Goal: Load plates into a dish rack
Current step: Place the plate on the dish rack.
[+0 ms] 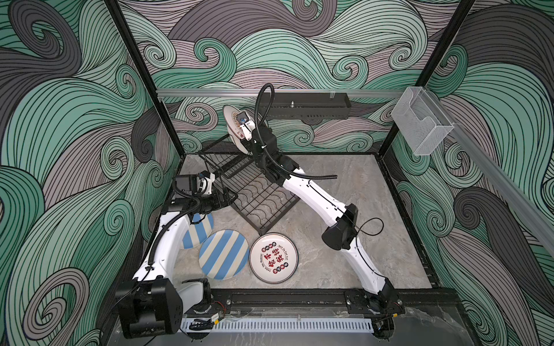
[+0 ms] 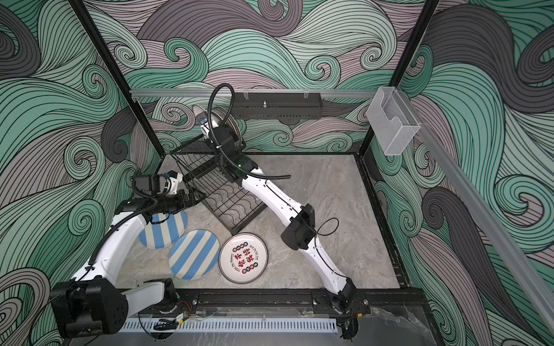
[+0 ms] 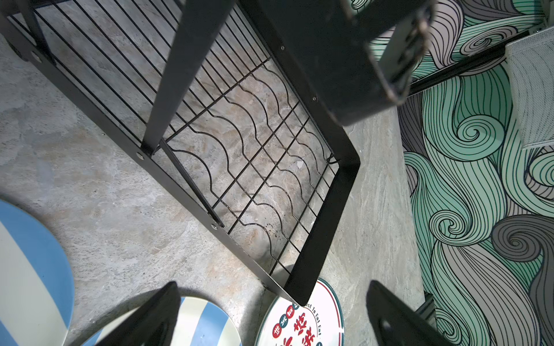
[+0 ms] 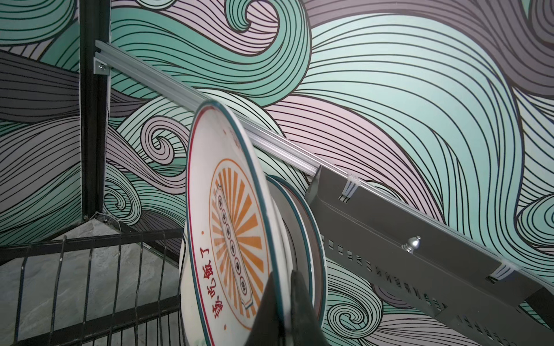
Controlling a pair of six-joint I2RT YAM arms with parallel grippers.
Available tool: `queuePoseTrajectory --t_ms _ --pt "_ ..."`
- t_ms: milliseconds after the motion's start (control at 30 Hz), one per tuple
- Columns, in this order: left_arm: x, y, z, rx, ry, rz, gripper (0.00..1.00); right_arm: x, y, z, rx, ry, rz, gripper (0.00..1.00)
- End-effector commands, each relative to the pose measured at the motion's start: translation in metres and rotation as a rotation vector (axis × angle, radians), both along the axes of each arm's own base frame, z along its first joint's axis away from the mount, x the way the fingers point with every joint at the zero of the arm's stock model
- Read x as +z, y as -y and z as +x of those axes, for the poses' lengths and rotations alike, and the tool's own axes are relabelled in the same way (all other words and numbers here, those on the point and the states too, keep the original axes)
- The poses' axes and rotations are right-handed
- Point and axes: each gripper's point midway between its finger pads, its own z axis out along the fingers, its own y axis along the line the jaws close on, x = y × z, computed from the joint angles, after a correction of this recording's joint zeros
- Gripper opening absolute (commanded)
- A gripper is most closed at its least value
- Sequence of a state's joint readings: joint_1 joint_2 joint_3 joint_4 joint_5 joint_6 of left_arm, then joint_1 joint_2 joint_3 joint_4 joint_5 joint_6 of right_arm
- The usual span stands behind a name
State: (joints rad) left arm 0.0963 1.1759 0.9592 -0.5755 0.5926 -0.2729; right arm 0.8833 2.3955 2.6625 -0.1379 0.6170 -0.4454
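White glaze with an orange sunburst and red characters: the sunburst plate (image 4: 227,239), up on edge over the upper shelf of the dish rack (image 1: 260,194), at the rack's far corner. Pinched at its lower rim by the right gripper (image 4: 283,274), jaws drawn narrow, one on the printed face and one on the back. Leans a little off vertical. Hidden behind the jaws: whether the bottom edge sits in a slot of the rack.

Just behind it on the same shelf, standing plates (image 4: 302,227) with green rims, also on edge. Cannot tell how many, nor whether touching the held one.

At the rack's edge nearest the left arm's base, the left gripper (image 3: 272,283): jaws spread wide, holding nothing, poised above the rack's wavy-wire base and near corner.

In front of the rack's near corner, flat on the stone-look table (image 1: 314,269): the characters plate (image 1: 273,258), just beside that corner. Next to it, farther from the rack, the striped plate (image 1: 223,254). Rim to rim with that, the second striped plate (image 1: 199,229), partly under the left arm, well apart from the held plate.
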Motion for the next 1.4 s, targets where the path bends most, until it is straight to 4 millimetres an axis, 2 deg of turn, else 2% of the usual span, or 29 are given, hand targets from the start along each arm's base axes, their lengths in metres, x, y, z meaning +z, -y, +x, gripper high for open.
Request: queuePoseTrajectory --t_ms 0,300,600,1367 --pt "0.002 0.0 0.001 -0.005 0.007 -0.012 0.99 0.05 0.011 -0.018 0.016 0.071 0.102 0.0" --pt "0.003 0.0 0.001 -0.006 0.007 -0.013 0.99 0.023 0.002 -0.012 0.016 0.023 0.092 0.0" --pt "0.002 0.0 0.001 -0.006 0.006 -0.012 0.99 0.019 0.002 -0.004 -0.006 0.04 0.085 0.0" --pt "0.002 0.0 0.001 -0.007 0.004 -0.01 0.98 -0.021 -0.004 0.016 -0.01 -0.021 0.069 0.0"
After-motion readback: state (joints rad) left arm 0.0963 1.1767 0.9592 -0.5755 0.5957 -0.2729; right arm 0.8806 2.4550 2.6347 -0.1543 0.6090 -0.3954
